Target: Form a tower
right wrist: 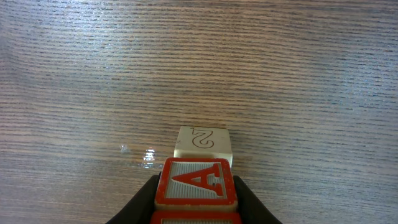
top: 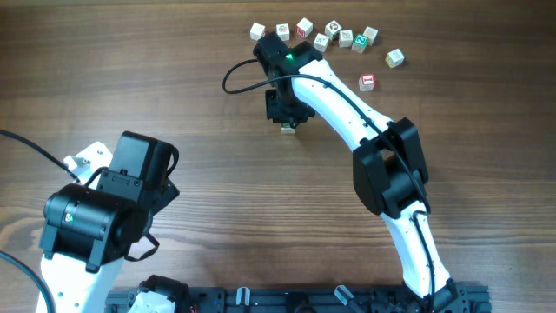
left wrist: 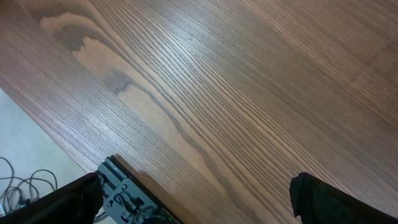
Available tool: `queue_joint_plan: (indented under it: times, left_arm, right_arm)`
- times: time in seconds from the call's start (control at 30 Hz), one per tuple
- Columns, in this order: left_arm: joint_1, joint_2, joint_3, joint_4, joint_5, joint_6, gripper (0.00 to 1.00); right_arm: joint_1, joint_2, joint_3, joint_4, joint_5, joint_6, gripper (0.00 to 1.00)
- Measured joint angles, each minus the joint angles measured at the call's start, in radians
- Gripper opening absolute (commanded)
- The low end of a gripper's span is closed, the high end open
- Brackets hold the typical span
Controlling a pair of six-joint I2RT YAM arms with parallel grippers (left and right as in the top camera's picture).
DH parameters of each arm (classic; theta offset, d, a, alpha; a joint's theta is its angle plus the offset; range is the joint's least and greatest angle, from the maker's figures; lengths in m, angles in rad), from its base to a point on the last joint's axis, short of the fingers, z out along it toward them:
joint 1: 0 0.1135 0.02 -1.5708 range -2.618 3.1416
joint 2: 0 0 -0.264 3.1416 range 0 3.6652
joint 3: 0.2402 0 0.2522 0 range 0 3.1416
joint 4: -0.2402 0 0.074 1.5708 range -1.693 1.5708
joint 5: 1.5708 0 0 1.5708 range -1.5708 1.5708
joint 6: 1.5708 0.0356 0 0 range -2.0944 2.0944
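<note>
My right gripper (right wrist: 198, 202) is shut on a red-framed cube (right wrist: 198, 182) with a red letter A on its top face. Just beyond it a pale cube (right wrist: 203, 143) printed with a 2 stands over the wood; of the tower I see only this top face, and what lies under it is hidden. From overhead the right gripper (top: 287, 111) hangs over a small cube (top: 287, 129) that peeks out below it. My left gripper (left wrist: 196, 202) is open above bare table near the front left edge, with nothing between its dark fingertips (left wrist: 329, 199).
Several loose cubes (top: 334, 31) lie in a row at the far edge, one pale cube (top: 395, 58) and one red-faced cube (top: 367, 83) a little apart to the right. A black cable (top: 239, 74) loops left of the right wrist. The table edge (left wrist: 74, 155) runs by the left gripper.
</note>
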Motion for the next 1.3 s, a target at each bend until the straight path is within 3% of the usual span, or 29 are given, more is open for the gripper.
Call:
queue_joint_plan:
  times: [0.37, 1.3]
  left_arm:
    - [0.0, 0.0, 0.0, 0.0, 0.0, 0.0, 1.0]
    - [0.0, 0.0, 0.0, 0.0, 0.0, 0.0, 1.0]
  right_arm:
    - [0.0, 0.0, 0.0, 0.0, 0.0, 0.0, 0.08]
    - [-0.014, 0.012, -0.003, 0.004, 0.0, 0.0, 0.05]
